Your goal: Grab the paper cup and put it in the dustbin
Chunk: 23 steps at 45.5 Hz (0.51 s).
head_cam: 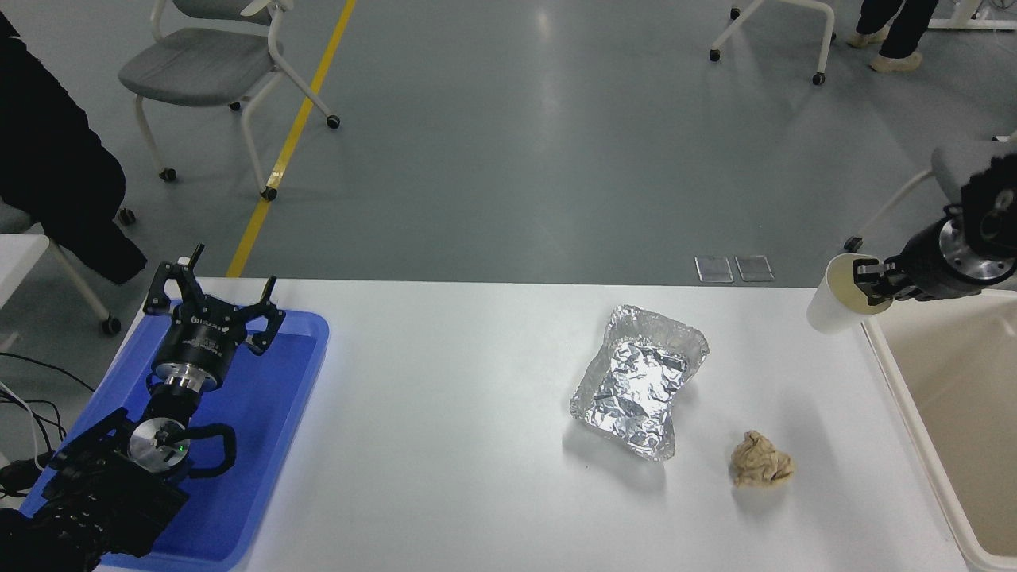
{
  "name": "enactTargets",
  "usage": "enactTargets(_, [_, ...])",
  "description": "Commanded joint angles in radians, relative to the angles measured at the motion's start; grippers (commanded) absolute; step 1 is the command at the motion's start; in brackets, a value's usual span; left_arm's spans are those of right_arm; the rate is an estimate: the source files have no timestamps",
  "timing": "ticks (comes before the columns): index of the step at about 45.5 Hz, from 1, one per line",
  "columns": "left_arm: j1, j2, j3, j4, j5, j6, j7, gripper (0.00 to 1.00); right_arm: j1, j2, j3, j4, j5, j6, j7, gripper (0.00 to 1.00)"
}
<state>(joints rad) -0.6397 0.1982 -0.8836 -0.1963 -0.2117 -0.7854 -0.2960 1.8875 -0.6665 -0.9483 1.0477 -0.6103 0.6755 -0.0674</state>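
Note:
The white paper cup [834, 302] hangs in the air over the table's far right corner, tilted, with its cream inside showing. My right gripper [868, 280] comes in from the right edge and is shut on the cup's rim. The cream-white dustbin [898, 381] stands at the table's right end; the cup is just left of its far-left corner, not over the opening. My left gripper [213, 298] is parked open over the blue tray at the lower left.
A crinkled silver foil tray [639, 381] lies right of the table's middle. A crumpled tan paper ball [761, 459] lies in front of it. The blue tray [262, 413] lies at the left end. Chairs and a person's legs are on the floor beyond.

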Motion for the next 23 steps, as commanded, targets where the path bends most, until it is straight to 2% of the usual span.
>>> enactTargets(1, [0.0,0.001,0.0,-0.002,0.0,0.0,0.0,1.0,0.258,-0.01,-0.095,0.091,-0.017,0.11,-0.003,0.0])
enactTargets(15, [0.002,0.001,0.0,-0.002,0.0,0.0,0.0,1.0,0.301,-0.028,-0.135,0.088,-0.026,0.11,-0.009,0.0])
enactTargets(23, [0.002,0.001,0.0,0.001,0.0,0.0,0.0,1.0,0.274,-0.148,-0.153,0.014,-0.083,0.11,-0.009,0.0])
